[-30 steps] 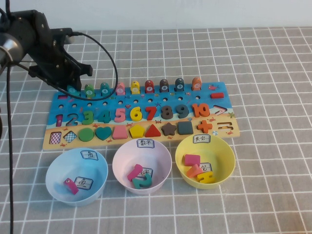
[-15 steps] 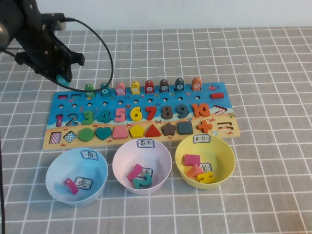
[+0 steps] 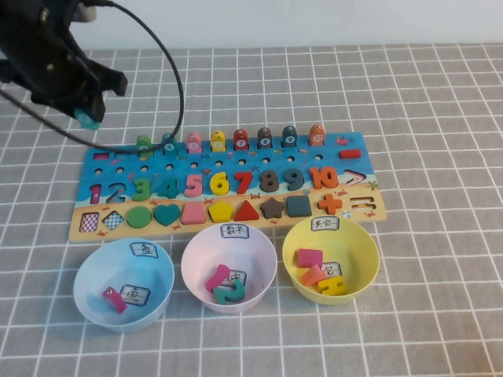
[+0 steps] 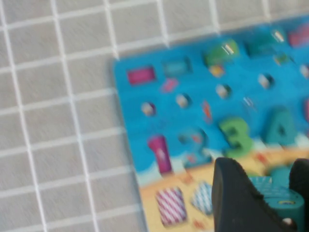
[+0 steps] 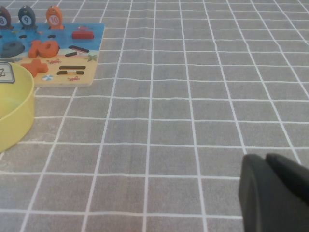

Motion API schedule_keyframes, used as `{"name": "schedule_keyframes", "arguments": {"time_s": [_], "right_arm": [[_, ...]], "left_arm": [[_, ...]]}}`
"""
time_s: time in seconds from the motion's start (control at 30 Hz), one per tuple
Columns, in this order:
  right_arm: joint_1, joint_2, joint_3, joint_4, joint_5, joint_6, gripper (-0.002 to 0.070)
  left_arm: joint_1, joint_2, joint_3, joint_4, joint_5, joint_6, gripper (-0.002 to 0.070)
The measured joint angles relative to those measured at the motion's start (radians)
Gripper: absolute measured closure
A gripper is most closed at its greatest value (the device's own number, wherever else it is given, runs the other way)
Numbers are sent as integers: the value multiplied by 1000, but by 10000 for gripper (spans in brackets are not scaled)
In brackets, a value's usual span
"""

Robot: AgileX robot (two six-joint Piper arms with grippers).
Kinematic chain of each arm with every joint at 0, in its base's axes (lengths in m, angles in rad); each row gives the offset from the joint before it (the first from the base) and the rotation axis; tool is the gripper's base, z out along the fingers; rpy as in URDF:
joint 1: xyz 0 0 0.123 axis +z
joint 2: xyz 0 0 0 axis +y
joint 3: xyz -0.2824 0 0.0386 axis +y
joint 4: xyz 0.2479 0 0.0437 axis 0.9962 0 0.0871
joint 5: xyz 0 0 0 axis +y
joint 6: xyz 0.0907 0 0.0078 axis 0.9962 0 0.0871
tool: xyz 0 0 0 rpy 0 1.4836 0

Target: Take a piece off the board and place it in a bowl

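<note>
My left gripper (image 3: 89, 116) is shut on the teal fish piece (image 3: 87, 122) and holds it in the air above the table, just behind the back left corner of the board (image 3: 161, 162). In the left wrist view the piece (image 4: 284, 205) sits between the black fingers (image 4: 234, 195), with the board (image 4: 193, 87) below. The light blue bowl (image 3: 85, 272) stands in front of the board's left end and holds a pink striped fish (image 3: 115, 299). My right gripper (image 5: 263, 163) is shut and empty, low over the bare cloth right of the board.
A pale pink bowl (image 3: 196, 250) and a yellow bowl (image 3: 363, 240) stand beside the blue one, each with pieces inside. A row of fish pegs (image 3: 241, 139) stands along the board's back edge. The left arm's black cable (image 3: 179, 94) loops over the board's back left.
My left gripper has risen and moved back and left from the board's back left corner, carrying the teal fish piece off the board.
</note>
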Motion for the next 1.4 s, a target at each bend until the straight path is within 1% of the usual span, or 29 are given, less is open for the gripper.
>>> {"name": "schedule_keyframes", "arguments": {"time_s": [0.23, 0.37, 0.47, 0.57, 0.67, 0.83, 0.93, 1.1, 1.23, 1.4], "right_arm": [[0, 0, 0, 0, 0, 0, 694], [0, 0, 0, 0, 0, 0, 694], [0, 0, 0, 0, 0, 0, 694], [0, 0, 0, 0, 0, 0, 694], [0, 0, 0, 0, 0, 0, 694], [0, 0, 0, 0, 0, 0, 694], [0, 0, 0, 0, 0, 0, 694], [0, 0, 0, 0, 0, 0, 694], [0, 0, 0, 0, 0, 0, 694], [0, 0, 0, 0, 0, 0, 694]], "left_arm": [[-64, -324, 433, 4, -187, 4, 480], [-73, -505, 656, 4, -258, 8, 480], [-73, -619, 781, 0, -283, 27, 480], [-74, -698, 883, -35, -291, 71, 480], [-74, -749, 972, -113, -295, 152, 480], [-74, -773, 1080, -234, -308, 328, 480], [-74, -773, 1115, -268, -318, 398, 480], [-74, -768, 1119, -277, -332, 462, 480], [-74, -711, 1119, -279, -336, 504, 480], [-74, -638, 1119, -283, -392, 488, 480]]}}
